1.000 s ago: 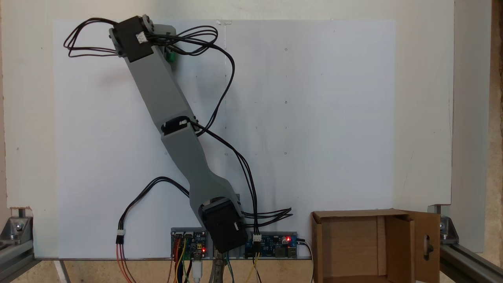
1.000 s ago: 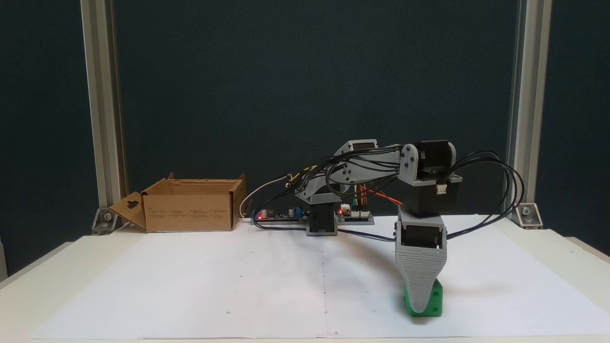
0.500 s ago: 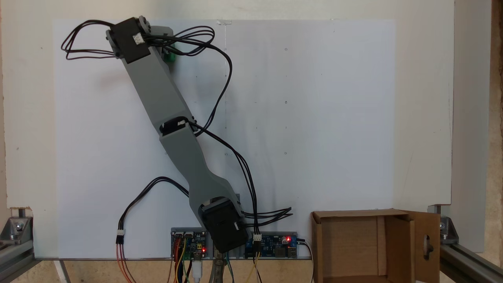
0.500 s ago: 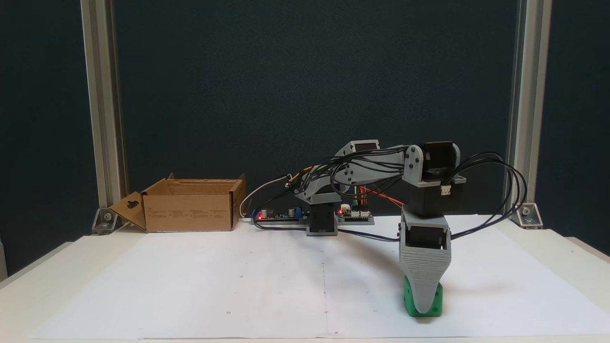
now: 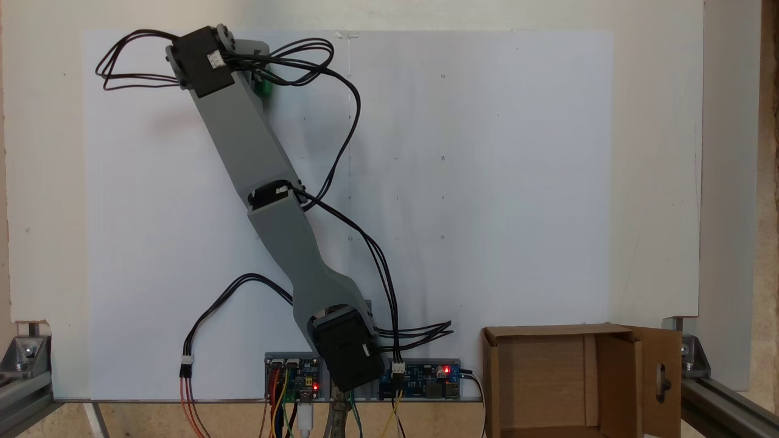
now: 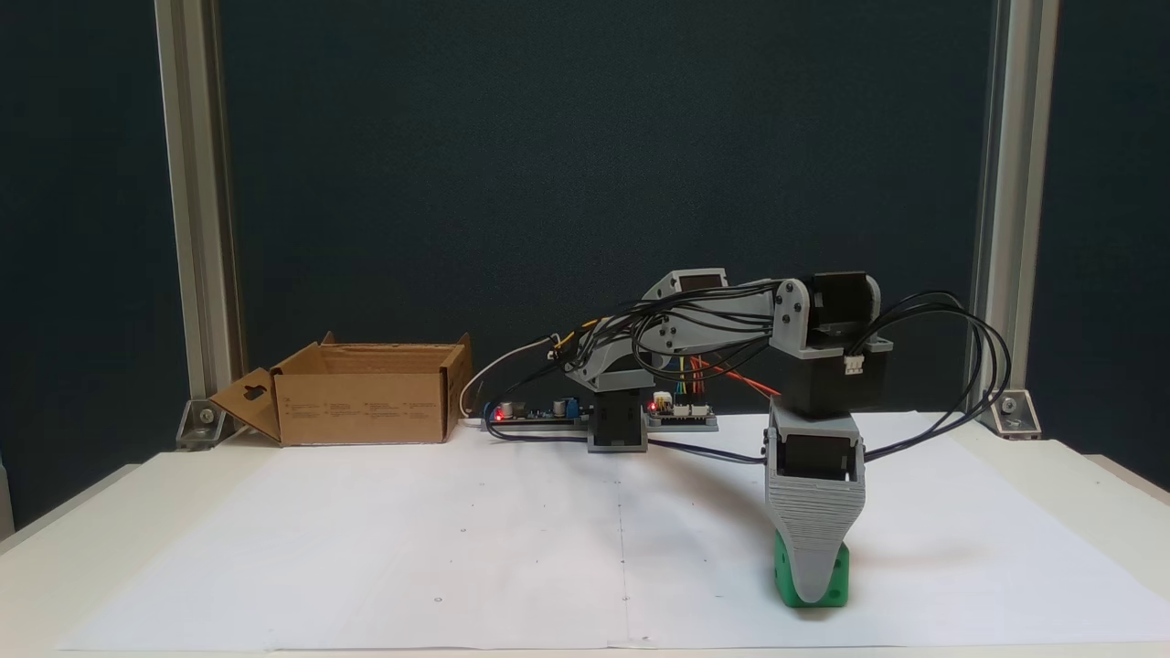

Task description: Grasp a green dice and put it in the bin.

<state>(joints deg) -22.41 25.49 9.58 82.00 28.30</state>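
Small print on the bin (image 6: 366, 393), too tiny to read. Green dice (image 6: 834, 574) on the white paper (image 6: 457, 548) near its corner, behind the gripper (image 6: 812, 585) finger. Grip: cannot tell.

The gripper (image 6: 813, 589) points down over the green dice (image 6: 834, 578) on white paper (image 6: 457, 548), the bin (image 6: 366, 402) well apart.

You have a white paper sheet (image 5: 487, 182) spread over the pale table (image 6: 1097, 475), circuit boards (image 5: 426, 374) with red lights at its edge, aluminium posts (image 6: 196, 228) and a dark backdrop (image 6: 567, 137) behind.
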